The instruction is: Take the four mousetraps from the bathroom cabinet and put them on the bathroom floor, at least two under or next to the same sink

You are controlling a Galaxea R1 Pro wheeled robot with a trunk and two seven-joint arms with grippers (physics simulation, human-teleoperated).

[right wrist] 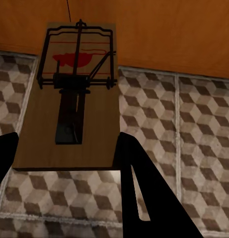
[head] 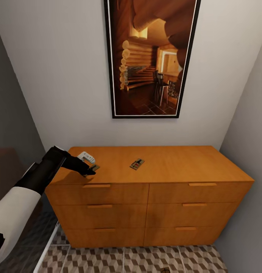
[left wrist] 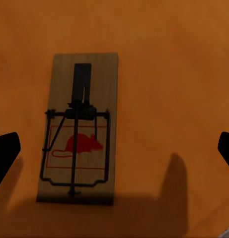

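Note:
Two mousetraps lie on the flat top of the orange-brown cabinet (head: 172, 167): one mousetrap (head: 137, 163) near the middle, another mousetrap (head: 95, 167) at the left end. My left gripper (head: 90, 168) hovers over that left trap. In the left wrist view this mousetrap (left wrist: 79, 129) lies between the gripper's (left wrist: 115, 148) widely spread black fingertips (left wrist: 5, 153), untouched. My right gripper (right wrist: 64, 161) is shut on a third mousetrap (right wrist: 69, 99), fingers (right wrist: 136, 183) pressing its two long sides, held above the cube-patterned bathroom floor (right wrist: 193, 129) in front of the cabinet. The sink is out of view.
A tall framed picture (head: 152, 57) hangs on the wall above the cabinet. Walls close in at both sides. Cube-patterned floor tiles (head: 127, 259) run along the cabinet's base, with a small dark object (head: 165, 270) at the picture's bottom edge.

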